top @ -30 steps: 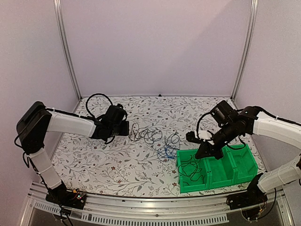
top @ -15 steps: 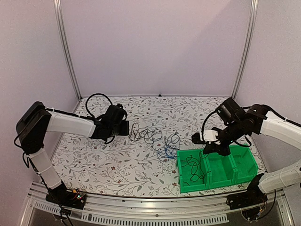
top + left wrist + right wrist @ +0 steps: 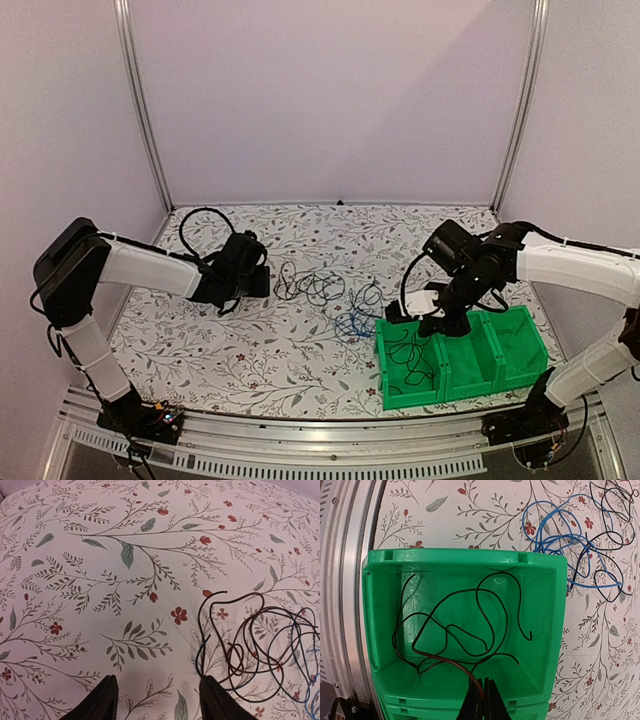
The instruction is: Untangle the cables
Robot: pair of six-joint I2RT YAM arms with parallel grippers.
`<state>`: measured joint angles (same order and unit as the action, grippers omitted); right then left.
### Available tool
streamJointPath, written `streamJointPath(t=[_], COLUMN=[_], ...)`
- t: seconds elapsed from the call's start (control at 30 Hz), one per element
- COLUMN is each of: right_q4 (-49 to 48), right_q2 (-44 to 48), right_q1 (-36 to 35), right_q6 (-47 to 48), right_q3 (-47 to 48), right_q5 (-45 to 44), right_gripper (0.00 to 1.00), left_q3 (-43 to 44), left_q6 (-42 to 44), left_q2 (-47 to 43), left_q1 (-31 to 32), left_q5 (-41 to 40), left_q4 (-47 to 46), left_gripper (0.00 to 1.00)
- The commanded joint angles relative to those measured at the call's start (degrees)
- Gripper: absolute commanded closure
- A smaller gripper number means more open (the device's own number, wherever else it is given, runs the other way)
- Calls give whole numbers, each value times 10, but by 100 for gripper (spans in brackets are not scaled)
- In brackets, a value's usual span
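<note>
The cables (image 3: pixel 318 288) lie as a loose tangle of black loops in the middle of the table (image 3: pixel 250 345). The blue cable (image 3: pixel 352 323) is coiled just beside this tangle and crosses some of its black loops, close to the left wall of the green bin (image 3: pixel 500 368). More black cables lie curled inside the leftmost compartment of the bin, apart from the tangle. The right gripper (image 3: pixel 482 700) hangs over the edge of this compartment. Its fingers are pressed together, and one end of one of these black cables goes up between the tips and is pinched there. The left gripper (image 3: pixel 159 700) is low over the table at the left side of the tangle. Its two fingers are spread wide with only the flowered surface between them, and the nearest black loop lies just in front of one finger.
</note>
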<state>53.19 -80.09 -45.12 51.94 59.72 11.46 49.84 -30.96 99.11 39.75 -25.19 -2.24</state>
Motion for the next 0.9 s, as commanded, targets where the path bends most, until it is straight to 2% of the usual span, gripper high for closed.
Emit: streamJointPath(t=[0.0,0.2,0.37,0.57,0.67,0.77,0.87], right_q4=[-5,-31,-54,-41,-24,-3,21], right_q2=[-5,-44,-81,-93,-75,-55,-32], right_q1=[-8,-25,-44,-51,-51,-51,-51], right_q6=[14,-1,-13,-26,-22,-15,2], right_q3=[-2,-11,-19,-4,8,18,18], right_q5=[0,2,-35,-52,-65,-83,-91], right_gripper=[100,100,100,98,90,67,52], left_q3=[-11,-13,-25,-38,-40,-51,-79], left_q6=[-6,-8,57,90,108,116,125], left_q2=[-15,-3,-19,-41,-44,-53,-84], left_q1=[-4,-3,-1,-6,-8,-12,-17], left_q5=[-12,-2,47,48,44,38,55], left_q4=[-15,-27,-54,-61,-57,-62,-102], left_gripper=[44,44,44,44,44,44,42])
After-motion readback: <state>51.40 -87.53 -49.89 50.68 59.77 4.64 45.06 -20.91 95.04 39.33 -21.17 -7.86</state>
